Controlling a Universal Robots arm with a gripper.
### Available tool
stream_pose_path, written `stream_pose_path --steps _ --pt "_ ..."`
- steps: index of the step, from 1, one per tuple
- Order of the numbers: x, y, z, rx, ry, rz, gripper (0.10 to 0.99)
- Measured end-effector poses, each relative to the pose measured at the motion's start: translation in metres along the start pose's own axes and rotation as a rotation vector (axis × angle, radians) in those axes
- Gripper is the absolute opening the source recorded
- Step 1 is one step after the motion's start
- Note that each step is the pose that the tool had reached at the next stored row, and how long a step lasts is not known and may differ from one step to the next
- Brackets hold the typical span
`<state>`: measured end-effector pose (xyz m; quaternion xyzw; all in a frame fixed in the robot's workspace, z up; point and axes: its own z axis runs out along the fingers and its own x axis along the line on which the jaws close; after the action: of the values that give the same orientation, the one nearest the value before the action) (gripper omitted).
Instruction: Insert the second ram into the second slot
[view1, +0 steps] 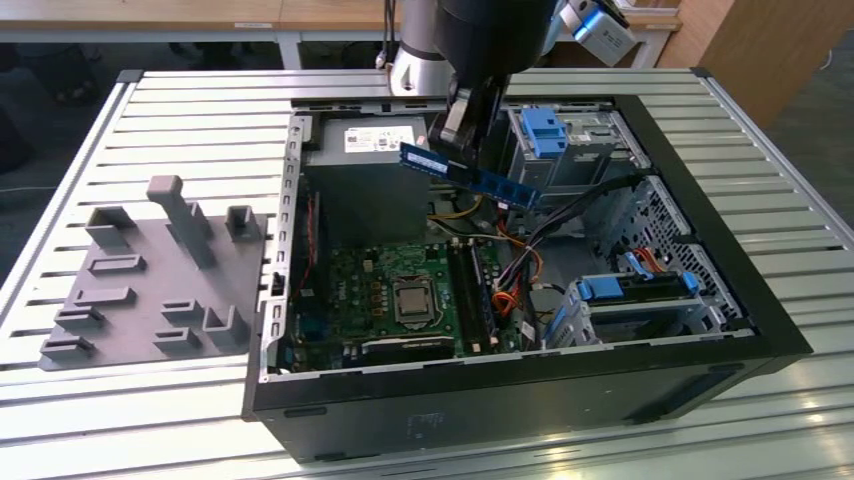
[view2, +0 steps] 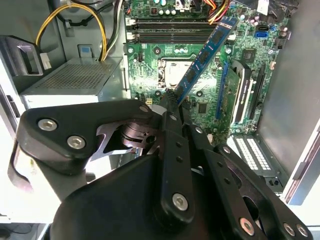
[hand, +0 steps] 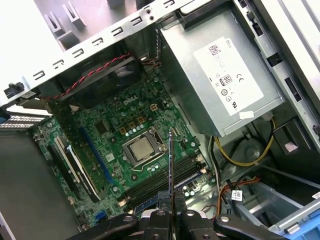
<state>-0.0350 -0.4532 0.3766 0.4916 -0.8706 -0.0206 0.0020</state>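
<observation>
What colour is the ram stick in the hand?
Blue; the second ram shows it best in the second wrist view.

PC case (view1: 534, 400) lies open on slatted table (view1: 200, 100), w/ fixture plate (view1: 134, 300) beside it on the exterior view's left. Inside the case: mobo (view1: 354, 290) on the floor toward the exterior view's left, PSU (view1: 367, 140) farther back, drive cages (view1: 574, 140) along the exterior view's right. CPU socket (view1: 407, 298) sits mid-mobo, RAM slots (view1: 470, 290) just right of it. Above the interior, btw PSU & rear cage, the second ram (view1: 470, 173) hangs tilted, pinched near its middle in gripper (view1: 451, 140), apart from the slots.
</observation>
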Motion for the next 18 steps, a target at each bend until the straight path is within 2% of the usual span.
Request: stream_pose_path --steps 18 --pt "0.0000 0.0000 0.0000 0.001 -0.0014 0.037 0.137"
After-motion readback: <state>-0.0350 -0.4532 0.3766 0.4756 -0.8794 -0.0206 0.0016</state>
